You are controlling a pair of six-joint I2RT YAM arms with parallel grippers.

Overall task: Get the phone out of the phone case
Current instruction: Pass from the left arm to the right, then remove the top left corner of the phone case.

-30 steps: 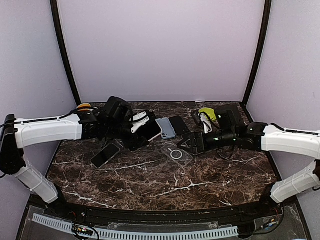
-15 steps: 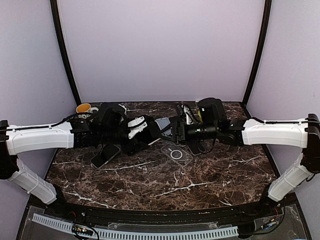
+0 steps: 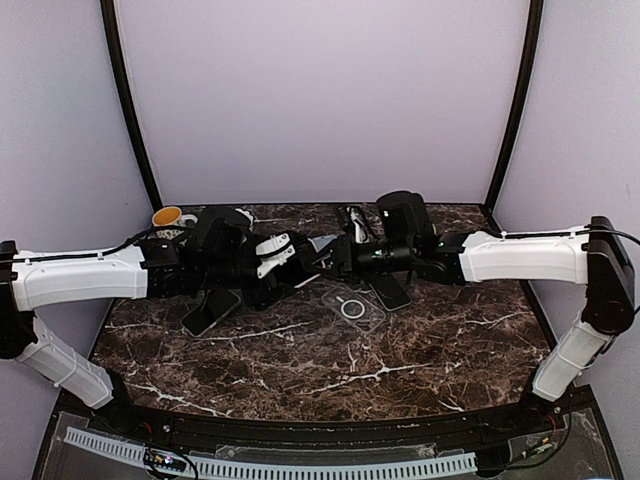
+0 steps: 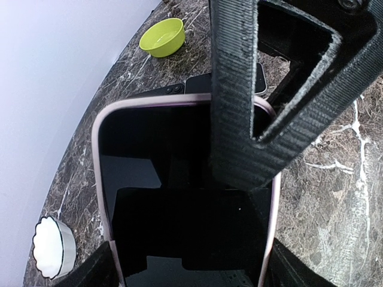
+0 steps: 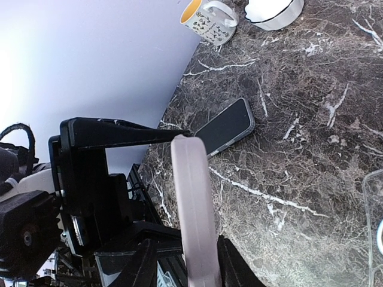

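Observation:
The phone (image 4: 179,197) has a black screen and sits in a pale pink phone case (image 4: 99,179). It is held off the table between the two arms (image 3: 308,260). My left gripper (image 4: 191,272) is shut across its width at the near end, one finger (image 4: 99,270) on each long side. My right gripper (image 5: 184,266) is closing on the case's far end, where the pink edge (image 5: 191,203) stands between its fingers (image 5: 134,269). In the left wrist view, one right gripper finger (image 4: 239,107) lies over the screen. In the top view the grippers (image 3: 290,268) (image 3: 335,255) meet at mid-table.
An empty clear case (image 3: 352,307) lies just in front of the grippers. A phone in a clear case (image 5: 226,127) lies at the left and a black phone (image 3: 392,290) at the right. A mug (image 5: 206,18), white bowl (image 5: 272,12) and green bowl (image 4: 163,37) stand at the back.
The right arm swung left from the table's right side to the held phone, and its jaws narrowed around the case's far end. The left gripper kept its hold.

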